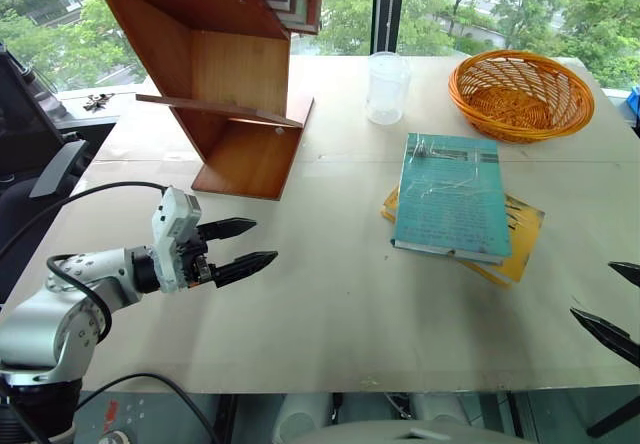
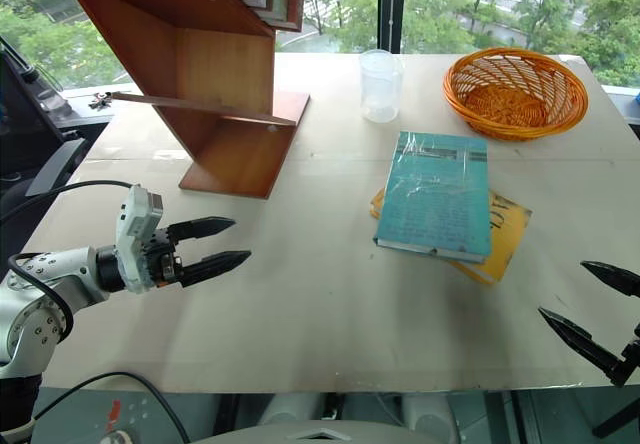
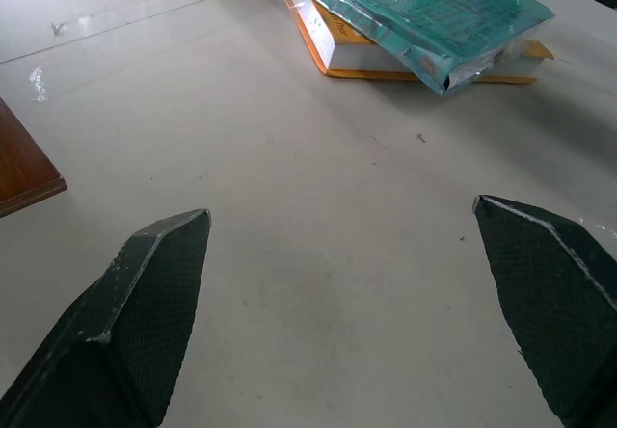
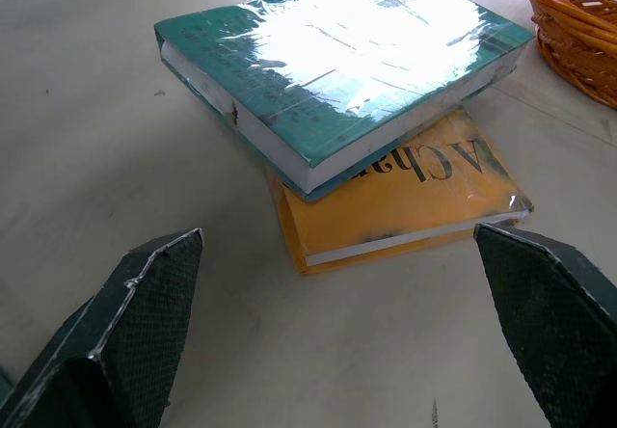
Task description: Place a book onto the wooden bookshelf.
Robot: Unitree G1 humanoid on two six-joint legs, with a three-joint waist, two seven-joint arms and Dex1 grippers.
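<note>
The book (image 1: 452,196) lies between both parted grippers.

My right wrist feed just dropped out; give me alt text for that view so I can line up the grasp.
The teal book lies flat on top of the yellow book on the table, straight ahead of the open, empty right gripper. An orange wicker basket sits just beyond the books.

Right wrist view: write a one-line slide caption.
Open right tool faces the teal-blue book lying on a yellow book beside a wicker basket.
</note>
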